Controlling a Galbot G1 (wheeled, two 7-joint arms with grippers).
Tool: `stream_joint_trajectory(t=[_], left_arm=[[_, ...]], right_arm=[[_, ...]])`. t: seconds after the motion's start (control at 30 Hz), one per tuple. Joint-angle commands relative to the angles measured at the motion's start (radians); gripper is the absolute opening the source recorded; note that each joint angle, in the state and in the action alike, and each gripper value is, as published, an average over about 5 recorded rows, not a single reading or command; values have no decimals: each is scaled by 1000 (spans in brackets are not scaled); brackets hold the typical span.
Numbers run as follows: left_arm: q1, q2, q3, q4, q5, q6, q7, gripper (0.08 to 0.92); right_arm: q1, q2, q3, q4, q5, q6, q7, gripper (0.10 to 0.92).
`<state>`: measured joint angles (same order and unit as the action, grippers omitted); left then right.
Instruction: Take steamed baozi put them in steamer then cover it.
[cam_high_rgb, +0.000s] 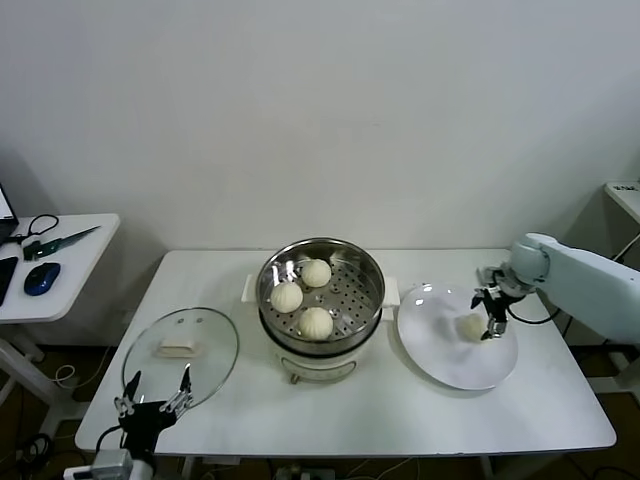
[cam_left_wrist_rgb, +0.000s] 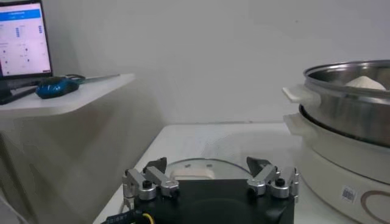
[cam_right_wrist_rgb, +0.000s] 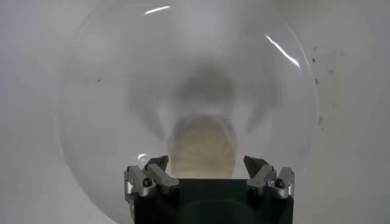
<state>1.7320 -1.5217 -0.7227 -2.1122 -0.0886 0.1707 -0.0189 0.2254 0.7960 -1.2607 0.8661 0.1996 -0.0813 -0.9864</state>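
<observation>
The steamer (cam_high_rgb: 372, 278) stands mid-table and holds three steamed baozi (cam_high_rgb: 316, 272), (cam_high_rgb: 286, 296), (cam_high_rgb: 316, 322) on its perforated tray. A fourth baozi (cam_high_rgb: 470, 326) lies on the white plate (cam_high_rgb: 450, 372) to the steamer's right. My right gripper (cam_high_rgb: 489, 322) reaches down onto that plate. In the right wrist view this gripper (cam_right_wrist_rgb: 206, 164) is open with the baozi (cam_right_wrist_rgb: 202, 146) between its fingers, a small gap showing on each side. My left gripper (cam_high_rgb: 157, 387) is parked open at the front left, just before the glass lid (cam_high_rgb: 180, 355). The left wrist view shows the lid (cam_left_wrist_rgb: 201, 165) and steamer (cam_left_wrist_rgb: 347, 115).
A low side table (cam_high_rgb: 60, 270) at the far left carries a blue mouse (cam_high_rgb: 42, 277), scissors and a knife. Another surface's corner (cam_high_rgb: 625, 192) shows at the far right. The plate sits on the table's right side.
</observation>
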Motion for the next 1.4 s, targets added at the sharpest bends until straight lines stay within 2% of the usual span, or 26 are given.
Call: stream_joint_trajectory(t=[0.03,0.23,0.37,0.5,0.67,0.83,1.07,1.4], left_arm=[[1,1,0,0,0,-1,0,823],[-4,-2,2,-4,1,4,0,823],[-3,-4,3,-7,2,5,0,823],[1,1,1,-11,1,3,0,823],[1,8,5,-13,0,1,0,823],[5,14,8,-18,-1,2,1,823],[10,20,15,-33,-2,7,5,823],[18,19,14,-51,-2,7,7,823]], right_arm=[[-46,31,39,-54,-29,-10,-3,743],[44,12,-19,1,19,-29,0,674],[295,-14,-194,101,184,-51,-7,663],[595,-4,-399,238,359,-78,-24,662],[908,41,-535,485,587,-161,-23,662],[970,119,-503,664,709,-225,20,662],[816,252,-433,707,717,-275,103,662],[565,366,-418,517,553,-283,144,662]])
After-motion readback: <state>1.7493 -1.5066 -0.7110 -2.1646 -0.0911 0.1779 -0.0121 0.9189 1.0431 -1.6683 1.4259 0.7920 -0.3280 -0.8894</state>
